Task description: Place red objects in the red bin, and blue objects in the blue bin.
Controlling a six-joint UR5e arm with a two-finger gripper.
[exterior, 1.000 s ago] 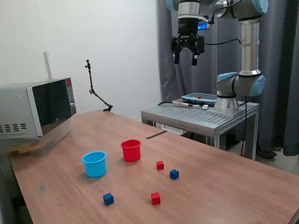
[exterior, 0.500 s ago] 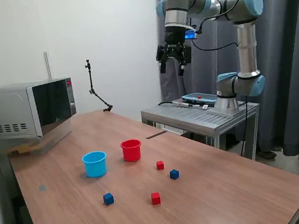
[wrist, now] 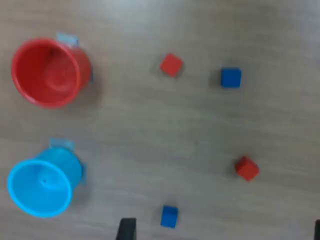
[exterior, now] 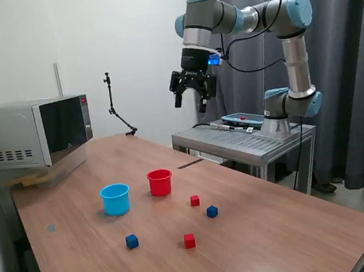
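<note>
Cubes lie scattered on the wooden bench [exterior: 280, 230]: one red cube [exterior: 194, 201] just beside a blue cube [exterior: 212, 211], another red cube [exterior: 189, 240] nearer the front edge, and a second blue cube [exterior: 132, 241] towards the exterior view's left. Behind them stand the red cup [exterior: 160, 182] and the light blue cup [exterior: 115, 199], side by side and apart, both upright and empty in the wrist view. High above, the gripper [exterior: 191, 101] hangs released, fingers spread, grasping nothing.

even indoor light; wrist view blurred, soft shadows.
</note>
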